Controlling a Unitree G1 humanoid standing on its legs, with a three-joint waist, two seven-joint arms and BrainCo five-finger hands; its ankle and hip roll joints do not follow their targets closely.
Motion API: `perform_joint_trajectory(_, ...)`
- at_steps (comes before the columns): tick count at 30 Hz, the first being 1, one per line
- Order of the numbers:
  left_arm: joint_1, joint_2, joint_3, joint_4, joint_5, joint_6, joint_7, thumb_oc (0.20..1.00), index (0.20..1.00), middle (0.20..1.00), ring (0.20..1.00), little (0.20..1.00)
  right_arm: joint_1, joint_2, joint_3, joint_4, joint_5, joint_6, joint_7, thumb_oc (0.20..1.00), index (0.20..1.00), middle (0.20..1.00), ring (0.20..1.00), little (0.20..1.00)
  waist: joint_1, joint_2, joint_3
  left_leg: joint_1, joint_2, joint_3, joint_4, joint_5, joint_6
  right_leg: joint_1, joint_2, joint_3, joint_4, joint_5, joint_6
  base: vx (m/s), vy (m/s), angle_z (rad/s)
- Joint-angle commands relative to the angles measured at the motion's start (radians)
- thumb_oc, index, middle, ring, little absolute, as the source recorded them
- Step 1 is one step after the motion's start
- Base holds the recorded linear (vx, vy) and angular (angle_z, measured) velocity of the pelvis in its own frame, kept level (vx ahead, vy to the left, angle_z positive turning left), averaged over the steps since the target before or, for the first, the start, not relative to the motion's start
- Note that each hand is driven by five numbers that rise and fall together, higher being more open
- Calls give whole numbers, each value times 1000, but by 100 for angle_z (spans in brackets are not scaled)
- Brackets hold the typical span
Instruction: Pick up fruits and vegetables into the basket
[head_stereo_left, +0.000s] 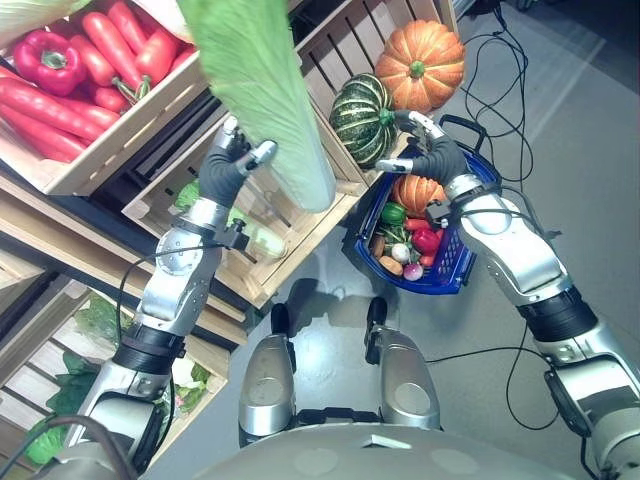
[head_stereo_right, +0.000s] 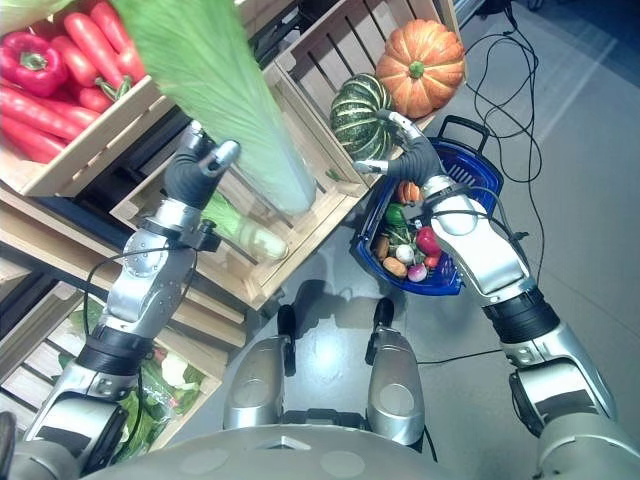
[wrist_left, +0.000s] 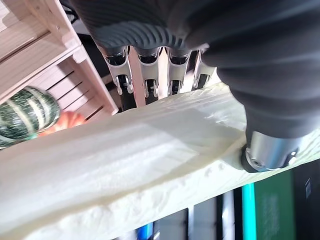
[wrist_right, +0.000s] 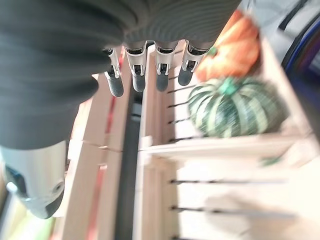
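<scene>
Two hands are raised in front of a stack of wooden crates. The left hand (head_stereo_left: 232, 165) has its fingers and thumb curled round a long pale green cabbage (head_stereo_left: 262, 90), held up in the air over the crates with its cut end pointing down. The right hand (head_stereo_left: 425, 150) is held open with relaxed fingers and grips nothing; it hovers just beside a green striped squash (head_stereo_left: 363, 117).

That squash sits in a slatted crate (head_stereo_left: 330, 45) next to an orange pumpkin (head_stereo_left: 420, 65). Another crate (head_stereo_left: 120, 135) to the left holds long red peppers (head_stereo_left: 50, 110) and a red bell pepper (head_stereo_left: 48, 58). A lower crate (head_stereo_left: 270, 265) below the cabbage holds a pale green vegetable (head_stereo_right: 245, 235). Leafy greens (head_stereo_right: 150, 395) lie in the bottom crate by the left arm.

Below the right wrist a blue basket (head_stereo_left: 465, 270) stands on the floor, well apart from the cabbage. It already holds a small orange pumpkin (head_stereo_left: 415, 190), a red pepper (head_stereo_left: 428, 240) and other small vegetables.

From the left wrist, the cabbage's crinkled pale leaf surface runs across under the fingers (wrist_left: 147, 75) and thumb, detail the head views miss. From the right wrist, the straight dark-tipped fingers (wrist_right: 137, 70) hang free above the crate slats.
</scene>
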Motion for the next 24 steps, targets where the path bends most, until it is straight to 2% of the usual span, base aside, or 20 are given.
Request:
perform_joint_trajectory(1, 6, 67, -24, -26, 144, -81, -1, 200, 200, 200, 200, 200, -12, 35, 13, -87, 67, -57, 16, 1000, 1000, 1000, 1000, 1000, 9, -45, -84, -33, -7, 14, 30, -62, 40, 106, -61, 15, -41, -72, 80, 46, -29, 1)
perform_joint_trajectory(9, 23, 149, -40, 3, 397, -128, 43, 200, 200, 200, 200, 200, -9, 25, 36, -121, 85, -64, 71, 1000, 1000, 1000, 1000, 1000, 20, -49, -111, -9, 0, 19, 23, -67, 36, 130, -61, 13, -54, -73, 81, 44, -1, 0)
perform_joint_trajectory(13, 23, 163, -58, 21, 430, -111, 43, 200, 200, 200, 200, 200, 0, 29, 53, -150, 90, -69, 100, 1000, 1000, 1000, 1000, 1000, 19, -45, -122, 7, 3, 22, 11, -67, 34, 138, -62, 15, -60, -73, 86, 27, 22, 2)
perform_joint_trajectory(16, 27, 159, -70, 35, 460, -121, 53, 200, 200, 200, 200, 200, 7, 37, 66, -159, 96, -72, 108, 1000, 1000, 1000, 1000, 1000, 17, -43, -127, 13, 4, 23, 8, -67, 32, 143, -64, 16, -63, -73, 88, 16, 22, 0)
perform_joint_trajectory(24, 38, 140, -116, 67, 534, -117, 92, 200, 200, 200, 200, 200, 67, 89, 127, -148, 160, -128, 155, 1000, 1000, 1000, 1000, 1000, 14, -30, -131, 29, 5, 21, -4, -66, 29, 148, -69, 19, -67, -76, 93, 4, 21, -1)
